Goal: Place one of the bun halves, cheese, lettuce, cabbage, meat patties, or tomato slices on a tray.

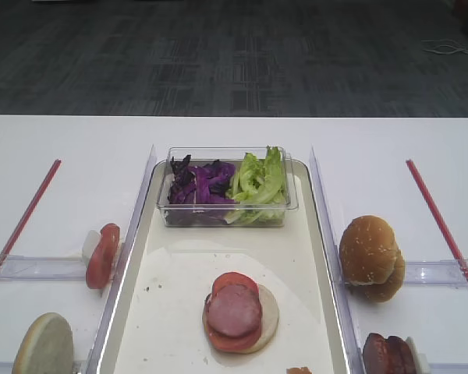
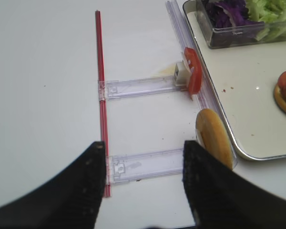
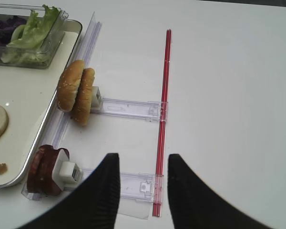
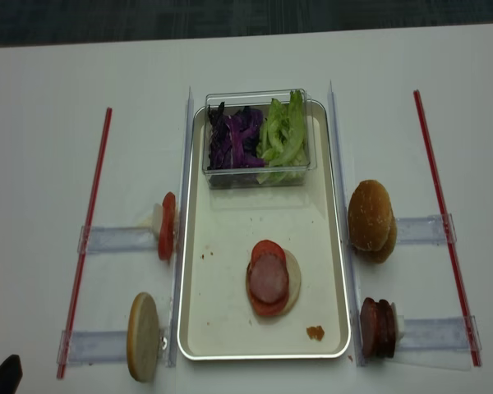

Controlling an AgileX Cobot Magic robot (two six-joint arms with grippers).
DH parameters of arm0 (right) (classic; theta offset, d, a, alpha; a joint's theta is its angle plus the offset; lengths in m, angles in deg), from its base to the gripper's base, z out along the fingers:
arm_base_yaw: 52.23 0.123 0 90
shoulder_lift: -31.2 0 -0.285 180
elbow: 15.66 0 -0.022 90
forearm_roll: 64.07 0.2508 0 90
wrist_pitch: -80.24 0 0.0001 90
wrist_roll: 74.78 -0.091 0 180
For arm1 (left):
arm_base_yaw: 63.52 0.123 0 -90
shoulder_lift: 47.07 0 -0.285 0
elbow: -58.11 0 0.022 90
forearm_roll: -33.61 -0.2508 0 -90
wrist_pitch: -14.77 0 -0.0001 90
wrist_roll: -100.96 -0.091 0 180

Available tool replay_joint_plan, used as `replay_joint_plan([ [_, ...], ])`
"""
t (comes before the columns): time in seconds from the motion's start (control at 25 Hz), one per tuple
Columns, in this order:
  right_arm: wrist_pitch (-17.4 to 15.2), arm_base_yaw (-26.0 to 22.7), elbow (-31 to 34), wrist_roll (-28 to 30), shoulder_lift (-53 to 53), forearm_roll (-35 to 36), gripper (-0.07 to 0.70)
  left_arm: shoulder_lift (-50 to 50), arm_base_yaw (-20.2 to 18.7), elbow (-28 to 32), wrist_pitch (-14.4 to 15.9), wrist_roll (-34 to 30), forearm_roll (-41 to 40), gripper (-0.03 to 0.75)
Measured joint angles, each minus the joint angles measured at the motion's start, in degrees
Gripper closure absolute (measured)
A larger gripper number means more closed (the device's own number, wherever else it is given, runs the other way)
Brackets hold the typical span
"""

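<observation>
Cream-white and rimmed in silver, the tray (image 4: 205, 324) lay in the middle of the white table (image 4: 49, 123). At its 12 o'clock end stood a clear box (image 4: 259, 174), with the purple cabbage (image 4: 237, 139) on the 9 o'clock side and the green lettuce (image 4: 284, 135) on the 3 o'clock side. Toward 6 o'clock we saw a stack: a pale bun half (image 4: 291, 279) at the bottom, then tomato slices (image 4: 269, 249), and a meat patty (image 4: 269, 279) on top.

At 3 o'clock of the tray, two brown bun halves (image 4: 370, 217) stood on edge on a clear rail (image 4: 423, 230), and nearer to us more meat patties (image 4: 376, 327) stood the same way. At 9 o'clock we saw a standing tomato slice (image 4: 166, 226) and another bun half (image 4: 143, 336).

We found the right gripper (image 3: 142, 191) spread apart and holding nothing, over the table near a red strip (image 3: 163, 114). The left gripper (image 2: 143, 191) was also released and without load, beside that bun half.
</observation>
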Motion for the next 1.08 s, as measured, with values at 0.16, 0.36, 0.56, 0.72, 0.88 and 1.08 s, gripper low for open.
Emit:
replay_joint_plan([
  [0.16,0.00,0.00,0.00,0.00,0.00,0.00,0.356,0.00,0.00,0.00,0.00,0.00,0.00,0.365],
  [0.36,0.04,0.00,0.00,0.00,0.00,0.00,0.370,0.00,0.00,0.00,0.00,0.00,0.00,0.365],
  [0.56,0.04,0.00,0.00,0.00,0.00,0.00,0.375,0.00,0.00,0.00,0.00,0.00,0.00,0.365],
  [0.72,0.04,0.00,0.00,0.00,0.00,0.00,0.376,0.00,0.00,0.00,0.00,0.00,0.00,0.365],
  [0.88,0.13,0.00,0.00,0.00,0.00,0.00,0.376,0.00,0.00,0.00,0.00,0.00,0.00,0.365],
  [1.08,0.17,0.00,0.00,0.00,0.00,0.00,0.376,0.00,0.00,0.00,0.00,0.00,0.00,0.365],
])
